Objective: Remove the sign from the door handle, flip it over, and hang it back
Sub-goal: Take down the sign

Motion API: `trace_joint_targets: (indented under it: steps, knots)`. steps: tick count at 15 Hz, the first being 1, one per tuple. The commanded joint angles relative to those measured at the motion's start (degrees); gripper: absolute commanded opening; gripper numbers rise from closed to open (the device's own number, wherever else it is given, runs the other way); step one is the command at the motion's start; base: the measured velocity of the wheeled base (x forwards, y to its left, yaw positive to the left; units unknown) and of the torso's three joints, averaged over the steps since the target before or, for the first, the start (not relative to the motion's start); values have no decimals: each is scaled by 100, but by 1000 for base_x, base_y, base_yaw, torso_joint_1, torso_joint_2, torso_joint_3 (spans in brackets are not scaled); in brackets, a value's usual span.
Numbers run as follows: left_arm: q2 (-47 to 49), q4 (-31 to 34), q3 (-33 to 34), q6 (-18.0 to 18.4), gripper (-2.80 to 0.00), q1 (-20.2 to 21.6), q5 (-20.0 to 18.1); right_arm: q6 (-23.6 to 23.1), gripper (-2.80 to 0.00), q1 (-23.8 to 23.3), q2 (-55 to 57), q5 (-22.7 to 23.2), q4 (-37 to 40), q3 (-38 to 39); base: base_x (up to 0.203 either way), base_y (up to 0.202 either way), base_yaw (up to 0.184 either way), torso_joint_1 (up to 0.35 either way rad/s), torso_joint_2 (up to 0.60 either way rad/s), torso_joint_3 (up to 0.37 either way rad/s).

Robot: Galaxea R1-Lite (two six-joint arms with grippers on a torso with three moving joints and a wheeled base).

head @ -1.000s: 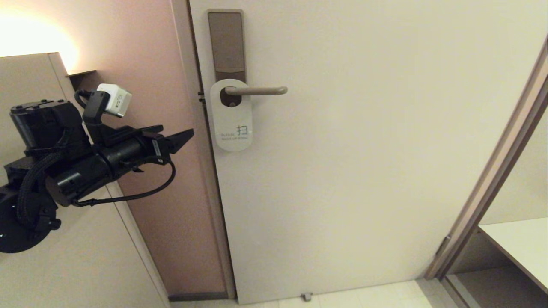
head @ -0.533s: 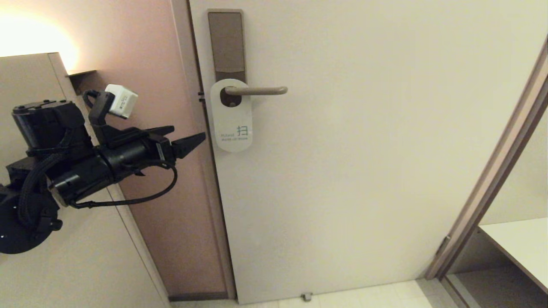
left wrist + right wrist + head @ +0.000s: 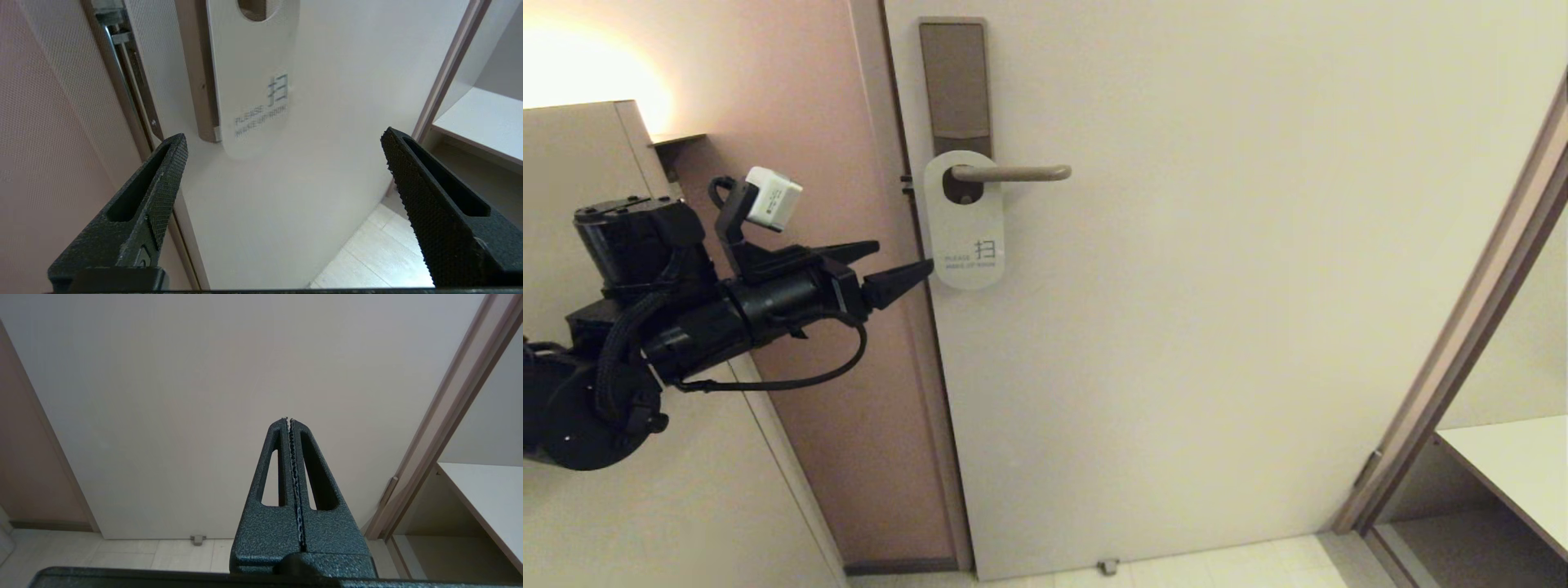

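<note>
The sign [image 3: 964,220] hangs on the door handle [image 3: 1011,172] by its oval hole, flat against the door [image 3: 1217,327], with its white "PLEASE MAKE UP ROOM" face outward and its long axis running straight down from the handle to a rounded lower end. The left claw [image 3: 905,263] is level with that lower end, on the latch side of it, its jaws spread wide and holding nothing; in the head view one fingertip lies just beside the sign's edge, and whether it touches cannot be told. The left wrist view shows the sign [image 3: 253,81] ahead of and above the gap between the two fingers [image 3: 163,183], so the card is not yet between them. The coming move likely turns on this: the sign lies onward from the claw toward the handle's free end, and the claw would need to bracket the card's lower part before closing, then carry it along the lever to slip the hole off. The right claw [image 3: 289,428] is pressed shut, empty, pointing at the bare lower door well away from the sign, so the left arm is plainly the nearer one.
</note>
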Motion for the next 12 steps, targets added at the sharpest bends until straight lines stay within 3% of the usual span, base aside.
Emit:
trace_joint_targets:
  steps: [1,7,12]
  knots:
    - [244,-135,-45,-29,0,62,-82,-2,-280,4,0,0,-2,0,0,0,0,0,0,0]
    - [654,-200,-590,-121,0,57,-235,-2,-280,4,0,0,-2,0,0,0,0,0,0,0]
    - [935,-166,-1173,-412,0,30,-510,-2,-280,13,0,0,-2,0,0,0,0,0,0,0]
